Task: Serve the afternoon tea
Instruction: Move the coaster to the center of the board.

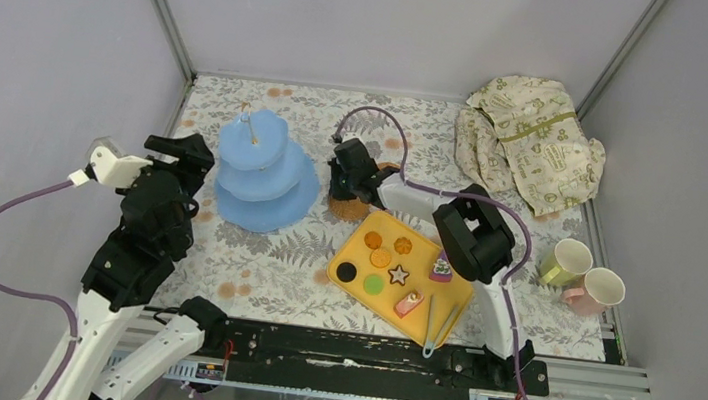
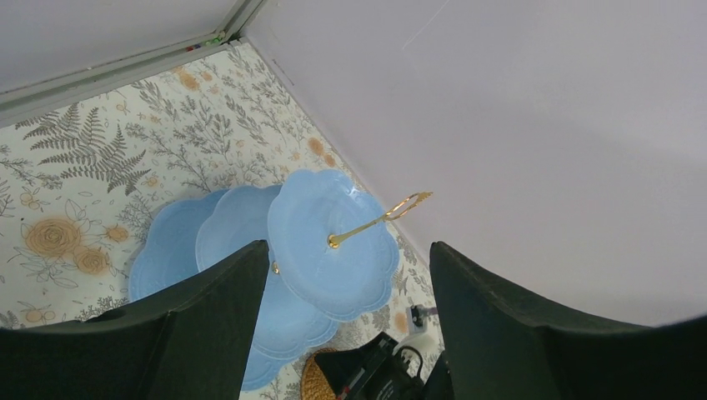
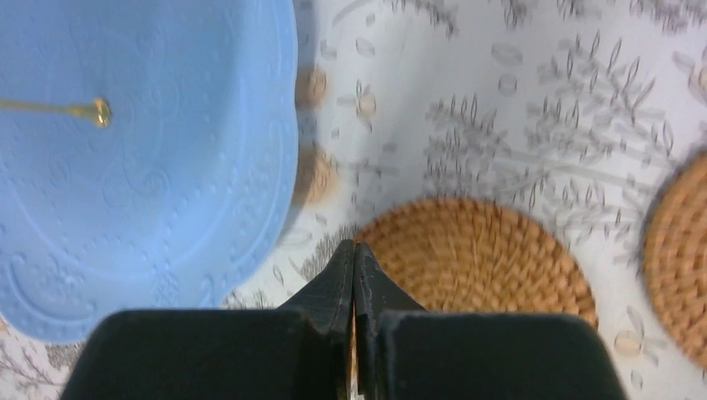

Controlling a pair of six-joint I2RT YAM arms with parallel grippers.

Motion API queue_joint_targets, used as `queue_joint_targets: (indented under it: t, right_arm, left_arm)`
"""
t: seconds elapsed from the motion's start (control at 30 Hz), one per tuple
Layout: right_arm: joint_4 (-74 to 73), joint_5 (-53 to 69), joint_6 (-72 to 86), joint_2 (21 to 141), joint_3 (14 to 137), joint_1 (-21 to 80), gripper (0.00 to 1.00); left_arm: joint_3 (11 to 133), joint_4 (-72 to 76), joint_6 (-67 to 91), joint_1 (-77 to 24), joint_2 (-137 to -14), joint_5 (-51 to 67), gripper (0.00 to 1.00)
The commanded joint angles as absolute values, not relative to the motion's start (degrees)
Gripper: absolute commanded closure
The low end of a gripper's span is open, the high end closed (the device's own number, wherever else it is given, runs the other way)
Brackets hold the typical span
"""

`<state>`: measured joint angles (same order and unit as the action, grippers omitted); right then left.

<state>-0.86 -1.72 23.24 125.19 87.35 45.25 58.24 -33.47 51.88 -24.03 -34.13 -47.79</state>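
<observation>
The light-blue three-tier stand (image 1: 263,165) (image 2: 333,242) (image 3: 142,167) stands empty at the back left, its gold handle on top. My left gripper (image 1: 184,156) (image 2: 348,247) hangs open just left of it, holding nothing. My right gripper (image 1: 345,181) (image 3: 354,250) is shut, its tips at the left edge of a woven brown coaster (image 1: 357,208) (image 3: 475,258) (image 2: 313,379). Whether the tips touch that coaster does not show. A second coaster (image 1: 388,171) (image 3: 679,258) lies just beyond. Toy pastries (image 1: 382,258) lie on the yellow tray (image 1: 349,250). Two pale cups (image 1: 564,260) (image 1: 602,289) stand at the right.
Tongs (image 1: 441,326) rest on the tray's near corner. A cream cloth with green print (image 1: 528,139) is bunched at the back right. Grey walls enclose the floral table on three sides. My right arm (image 1: 471,239) reaches over the tray's far edge.
</observation>
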Motion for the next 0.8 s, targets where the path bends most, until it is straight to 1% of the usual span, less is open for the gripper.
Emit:
queue_joint_targets:
  t: [0.0,0.13,0.23,0.37,0.53,0.77]
  right_arm:
    - [-3.78,1.99,21.87,129.0,96.54,42.97,1.0]
    - [-5.04,3.94,22.17,132.03,101.25,40.85,1.0]
    - [-5.69,4.45,21.39,132.41,102.36,40.0,1.0]
    - [-3.4,3.63,19.64,127.15,98.63,39.99,1.0]
    - [-4.16,2.95,18.53,120.65,95.77,39.99,1.0]
    - [-4.51,2.85,19.73,113.51,87.75,40.58,0.9]
  left_arm:
    - [58.09,-29.77,50.89,-24.45,-35.44,-48.21,0.23]
    - [58.1,-29.1,50.93,-24.43,-36.6,-47.95,0.23]
    - [57.93,-28.88,51.35,-24.47,-37.4,-47.66,0.23]
    - [57.49,-27.86,51.49,-24.48,-38.07,-47.24,0.23]
    - [57.98,-27.89,51.79,-24.44,-38.37,-45.71,0.24]
    - [57.89,-29.48,52.91,-24.43,-36.63,-44.86,0.24]
